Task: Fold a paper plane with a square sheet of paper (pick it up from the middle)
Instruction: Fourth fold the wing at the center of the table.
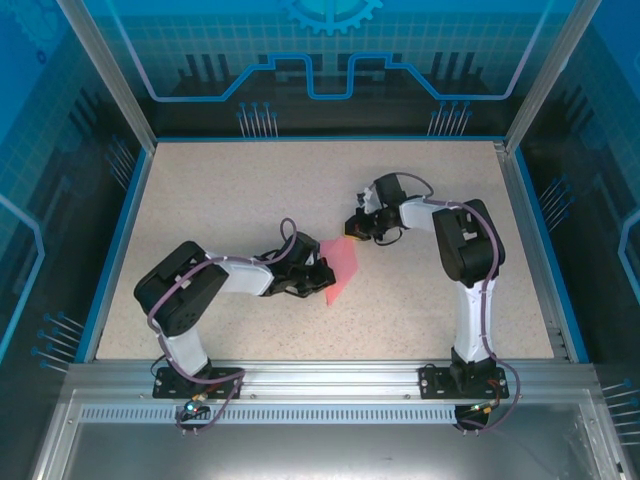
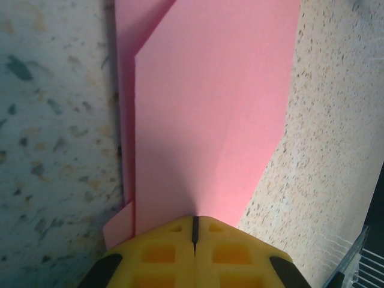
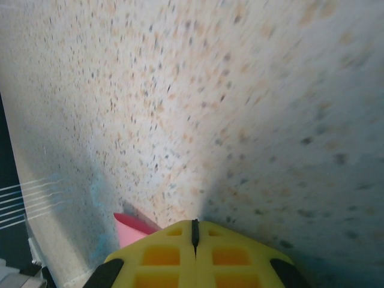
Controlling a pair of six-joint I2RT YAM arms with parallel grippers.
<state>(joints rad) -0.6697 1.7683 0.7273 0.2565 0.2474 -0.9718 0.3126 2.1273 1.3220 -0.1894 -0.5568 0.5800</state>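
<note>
- Here we have the sheet of paper (image 1: 340, 265) lying mid-table, already folded into a narrow pink strip with overlapping layers and a slanted far edge.
- Its long axis runs from near-left to far-right, straight away from the left fingertips in the left wrist view.
- The left gripper (image 1: 312, 275) sits at the paper's near end with its jaws closed tight together. We judge nothing is pinched between them, since the paper lies flat beneath the tips.
- The right gripper (image 1: 357, 232) is at the far tip, also closed and empty, and a pink corner peeks out just beside its fingers in the right wrist view.
- We reckon the next crease runs along that axis; the left arm is the nearer one, while the right touches only the corner.
- The speckled table (image 1: 220, 200) lies bare around them.
</note>
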